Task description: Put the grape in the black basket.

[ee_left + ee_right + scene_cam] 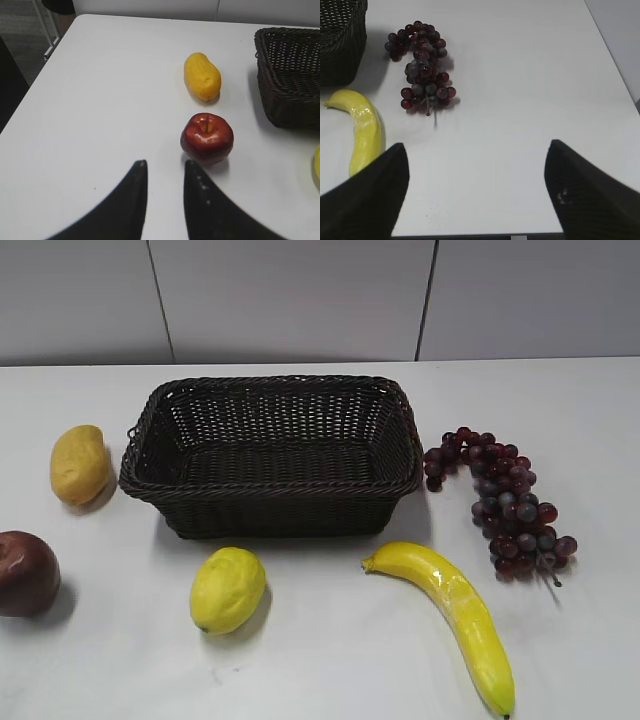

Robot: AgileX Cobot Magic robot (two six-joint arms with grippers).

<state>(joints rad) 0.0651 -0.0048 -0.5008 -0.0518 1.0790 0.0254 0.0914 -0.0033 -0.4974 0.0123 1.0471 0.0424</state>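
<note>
A dark woven basket (270,455) sits empty near the far edge of a white surface (330,660), at about its middle, with fruit scattered around it. The bunch of grapes (503,502) lies on the surface just beside the basket's right end, toward the right edge, its thin stem pointing at the near edge; it is outside the basket. A banana (455,612) curves from the basket's near right corner toward the near edge, close to the grapes but apart from them. A lemon (228,589) rests just in front of the basket's near side. To the left, a yellow mango (79,464) lies beside the basket's left end, and a red apple (26,572) sits at the left edge, nearer than the mango.

Neither arm shows in the exterior view. In the right wrist view the right claw (475,192) hangs above bare surface with its fingers spread wide, holding nothing, the grapes ahead of it. In the left wrist view the left claw (165,192) hovers just short of the apple, its fingers set narrowly apart and empty.
</note>
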